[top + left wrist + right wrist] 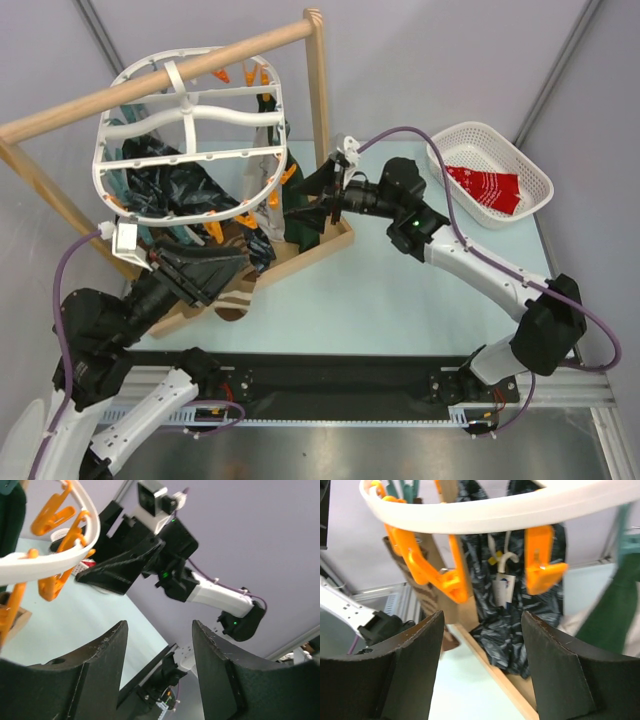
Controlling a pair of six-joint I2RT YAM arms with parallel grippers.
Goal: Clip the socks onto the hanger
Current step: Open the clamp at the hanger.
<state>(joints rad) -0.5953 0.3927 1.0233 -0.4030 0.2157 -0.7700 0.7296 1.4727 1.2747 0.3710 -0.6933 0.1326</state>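
The white lattice hanger hangs from the wooden pole, with orange clips along its lower rim. Dark patterned socks, a green one and a brown striped sock hang below it. A red sock lies in the white basket. My left gripper is open and empty under the hanger's near rim. My right gripper is open and empty at the hanger's right side. It faces the rim, two orange clips and a dark patterned sock.
The wooden pole rack with its base board stands at the back left. The white mesh basket sits at the back right. In the left wrist view the right gripper shows beside the hanger's clips.
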